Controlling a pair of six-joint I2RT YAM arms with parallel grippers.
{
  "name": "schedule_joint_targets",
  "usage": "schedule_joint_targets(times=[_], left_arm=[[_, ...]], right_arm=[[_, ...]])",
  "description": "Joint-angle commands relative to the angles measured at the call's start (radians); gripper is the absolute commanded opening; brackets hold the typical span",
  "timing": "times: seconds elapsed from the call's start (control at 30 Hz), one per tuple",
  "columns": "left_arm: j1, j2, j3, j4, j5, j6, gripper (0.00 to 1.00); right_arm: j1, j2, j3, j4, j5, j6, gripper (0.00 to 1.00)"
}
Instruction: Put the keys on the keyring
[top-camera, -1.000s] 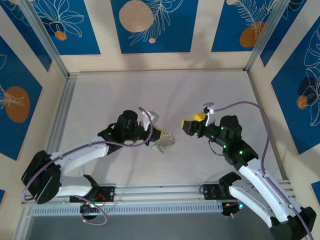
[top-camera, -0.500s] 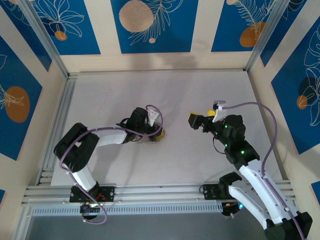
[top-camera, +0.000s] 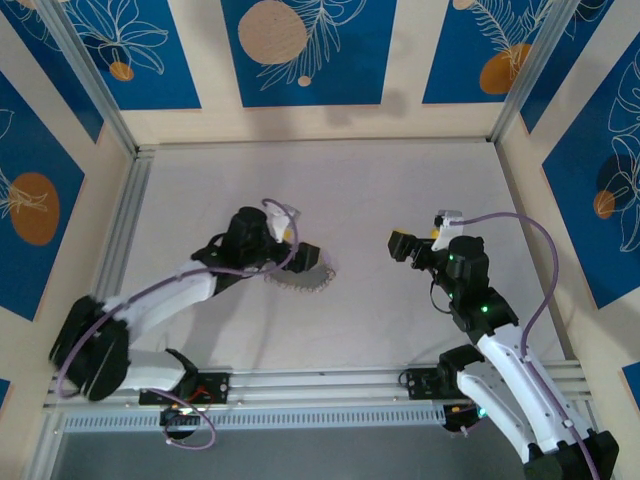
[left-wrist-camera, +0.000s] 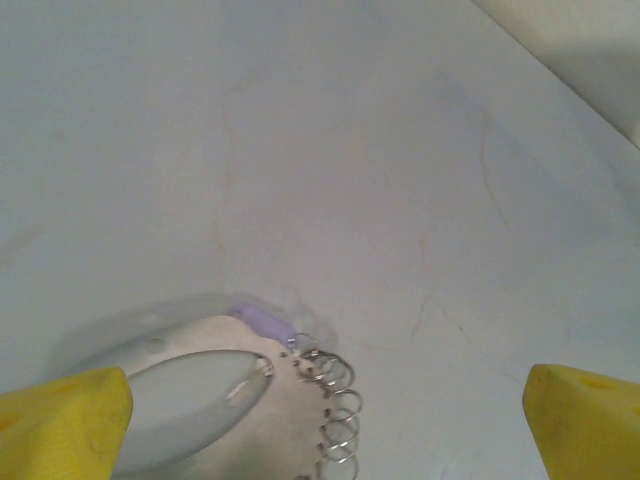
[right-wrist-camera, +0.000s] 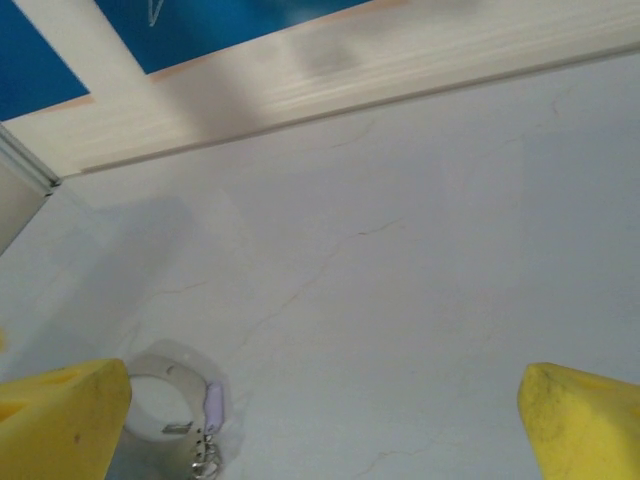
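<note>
The keyring is a pale grey-silver loop lying flat on the white table. A row of small silvery rings is strung along its right side, with a lilac piece at the top. My left gripper hovers just above it, open, its yellow fingertips spread wide to either side and not touching it. From above, the keyring lies just beside the left gripper. My right gripper is open and holds nothing, and the keyring lies ahead at its lower left. From above, the right gripper stands apart to the right.
The white table has open room at the back and between the arms. A metal rail runs along its left edge, and blue-and-cream patterned walls close in the back and sides.
The left gripper carried the keyring left and lower, then opened and let it go onto the table. The right gripper opened fully and drew back to the right.
</note>
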Motion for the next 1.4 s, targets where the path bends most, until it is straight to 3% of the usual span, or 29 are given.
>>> schedule_joint_targets(times=[0.0, 0.07, 0.17, 0.27, 0.37, 0.47, 0.53, 0.63, 0.83, 1.03, 1.1, 1.13, 1.17, 1.23, 1.37], left_arm=[[0.049, -0.121, -0.083, -0.134, -0.217, 0.025, 1.00], [0.080, -0.194, -0.125, -0.139, -0.374, -0.015, 1.00], [0.100, -0.270, -0.160, -0.232, -0.753, -0.187, 1.00], [0.128, -0.301, -0.244, -0.082, -0.746, -0.078, 1.00], [0.127, -0.285, -0.252, -0.056, -0.856, -0.015, 1.00], [0.149, -0.262, -0.257, -0.005, -0.988, 0.068, 1.00], [0.171, -0.241, -0.289, 0.089, -1.010, 0.121, 1.00], [0.204, -0.205, -0.342, 0.244, -1.026, 0.192, 1.00], [0.333, -0.029, -0.385, 0.448, -1.000, 0.201, 1.00], [0.409, 0.138, -0.443, 0.844, -0.869, 0.268, 1.00], [0.455, 0.219, -0.451, 0.943, -0.769, 0.256, 1.00], [0.464, 0.227, -0.442, 0.938, -0.743, 0.254, 1.00], [0.474, 0.203, -0.416, 0.830, -0.688, 0.237, 1.00], [0.488, 0.227, -0.405, 0.853, -0.642, 0.252, 1.00], [0.499, 0.266, -0.335, 0.746, -0.525, 0.270, 1.00]], right_arm=[[-0.014, 0.037, -0.025, 0.055, 0.135, 0.007, 0.99], [-0.038, 0.081, -0.065, 0.162, 0.103, -0.046, 0.99], [-0.122, 0.182, -0.143, 0.409, -0.139, -0.134, 0.99], [-0.198, 0.324, -0.150, 0.521, -0.222, -0.158, 0.99], [-0.271, 0.457, -0.116, 0.575, -0.309, -0.179, 0.99], [-0.277, 0.553, -0.099, 0.661, -0.290, -0.234, 0.99], [-0.284, 0.610, -0.059, 0.645, -0.275, -0.263, 0.99], [-0.259, 0.639, -0.088, 0.731, -0.210, -0.362, 0.99], [-0.294, 0.737, -0.114, 0.830, -0.225, -0.328, 0.99], [-0.317, 0.871, -0.099, 0.917, -0.198, -0.283, 0.99], [-0.320, 0.879, -0.116, 0.951, -0.186, -0.278, 0.99], [-0.315, 0.881, -0.122, 0.959, -0.182, -0.281, 0.99], [-0.312, 0.882, -0.119, 0.955, -0.174, -0.283, 0.99], [-0.309, 0.884, -0.121, 0.960, -0.165, -0.283, 0.99], [-0.294, 0.889, -0.135, 0.992, -0.129, -0.291, 0.99]])
